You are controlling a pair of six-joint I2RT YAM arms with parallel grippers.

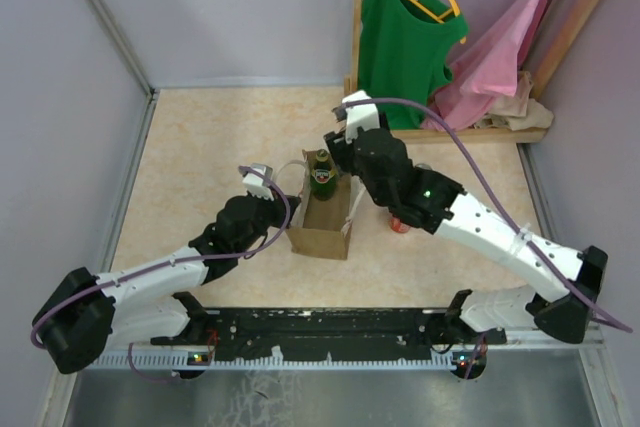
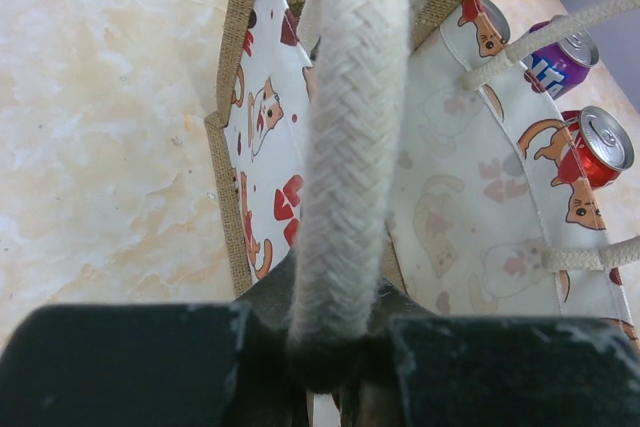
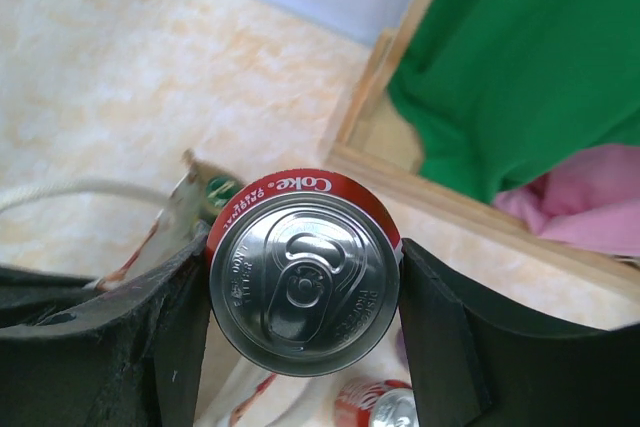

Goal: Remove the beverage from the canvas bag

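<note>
The tan canvas bag (image 1: 318,235) stands upright mid-table, with a cat-print lining (image 2: 450,187). A green bottle (image 1: 321,175) sticks up out of its far end; its cap shows in the right wrist view (image 3: 221,190). My left gripper (image 1: 264,187) is shut on a white rope handle (image 2: 350,127) at the bag's left side. My right gripper (image 3: 305,277) is shut on a red Coke can (image 3: 305,282), held upright above the bag's far right corner. In the top view the right gripper (image 1: 338,147) hides that can.
A purple can (image 2: 560,55) and a red can (image 2: 600,142) stand on the table right of the bag; the red can (image 1: 400,224) lies partly under my right arm. A wooden clothes rack (image 1: 480,133) with green (image 1: 400,37) and pink (image 1: 500,47) garments stands at the back right.
</note>
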